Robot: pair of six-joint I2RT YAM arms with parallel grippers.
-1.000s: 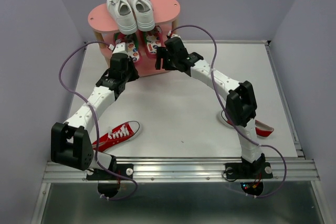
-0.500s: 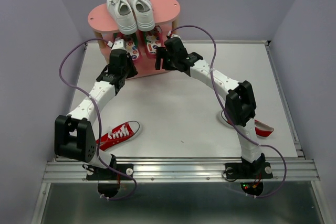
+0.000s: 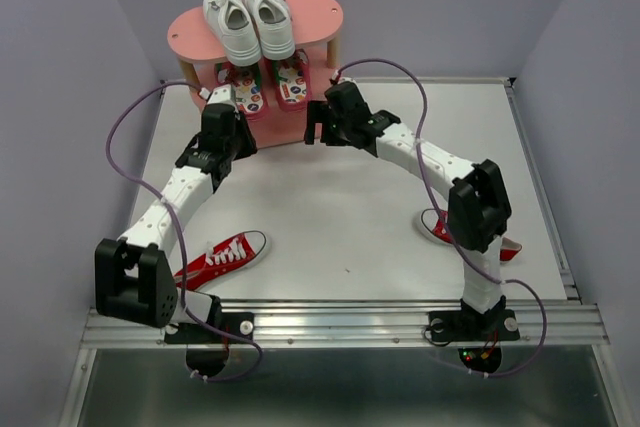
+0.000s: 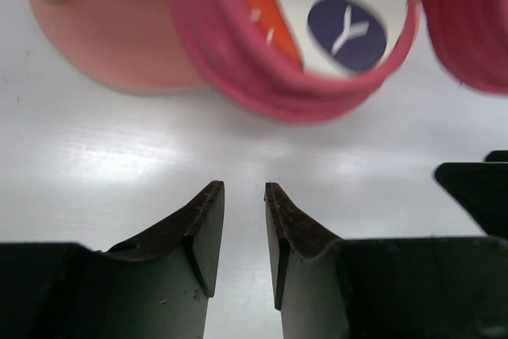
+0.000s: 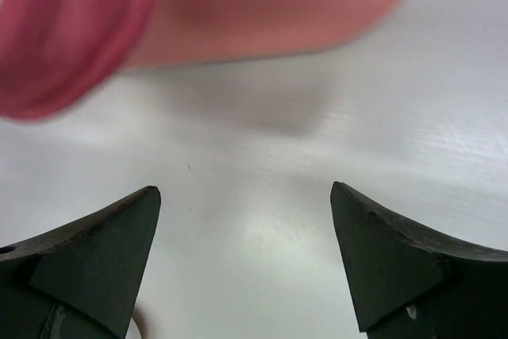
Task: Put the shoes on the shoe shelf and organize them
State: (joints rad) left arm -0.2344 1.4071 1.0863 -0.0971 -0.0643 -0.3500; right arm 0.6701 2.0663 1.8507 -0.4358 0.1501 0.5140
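One red sneaker (image 3: 228, 253) lies on the table (image 3: 340, 197) by the left arm (image 3: 185, 187); left gripper (image 4: 244, 188) hangs in front of the flip-flops (image 3: 268, 87), jaws barely apart, pinching nothing. Shoe shelf (image 3: 320, 12) at the back carries white sneakers (image 3: 248, 19) on top, flip-flops underneath. Right gripper (image 5: 246, 192) is spread wide, empty, second red sneaker (image 3: 436, 227) beside that arm.

A white desk (image 3: 330, 207) with a ribbed metal rail (image 3: 340, 323) along its near edge stands enclosed by pale lilac walls (image 3: 450, 7) on three sides.
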